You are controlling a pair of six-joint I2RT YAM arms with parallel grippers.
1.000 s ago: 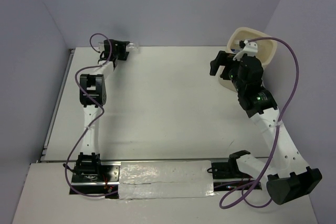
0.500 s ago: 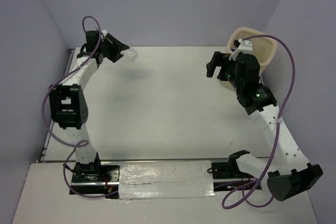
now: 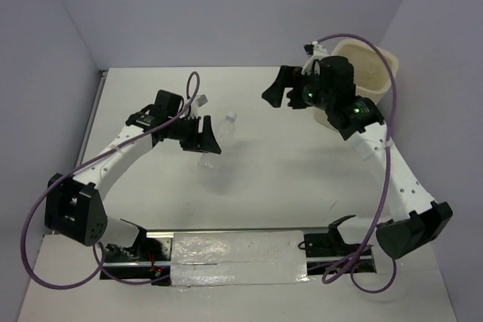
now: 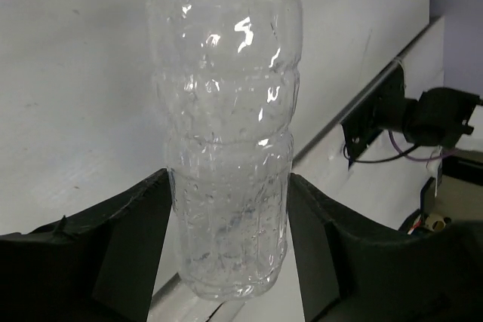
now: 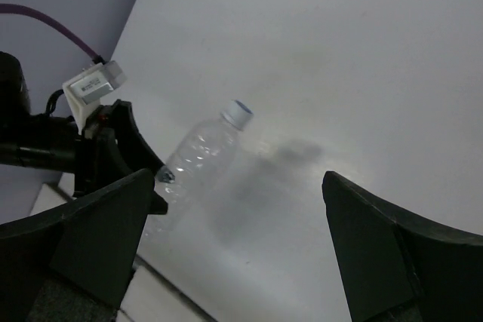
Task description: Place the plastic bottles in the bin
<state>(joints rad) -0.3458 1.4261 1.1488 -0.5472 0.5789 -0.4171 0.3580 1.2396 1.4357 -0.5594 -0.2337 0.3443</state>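
Note:
One clear, crinkled plastic bottle (image 3: 219, 136) with a white cap hangs in the air over the left-middle of the table. My left gripper (image 3: 207, 141) is shut on its lower body. In the left wrist view the bottle (image 4: 226, 103) fills the gap between both black fingers (image 4: 132, 239). The right wrist view shows the same bottle (image 5: 201, 154) tilted, cap up and to the right. My right gripper (image 3: 279, 92) hangs open and empty above the table, just left of the cream bin (image 3: 379, 72) at the far right corner. Its fingers (image 5: 98, 224) stand wide apart.
A shiny taped strip (image 3: 238, 253) runs along the near edge between the arm bases. Purple cables (image 3: 45, 262) loop off both arms. Lilac walls close in the table at the back and both sides.
My left arm has swung from the far left corner towards the table's middle, carrying the bottle. My right arm has moved left, away from the bin, still open.

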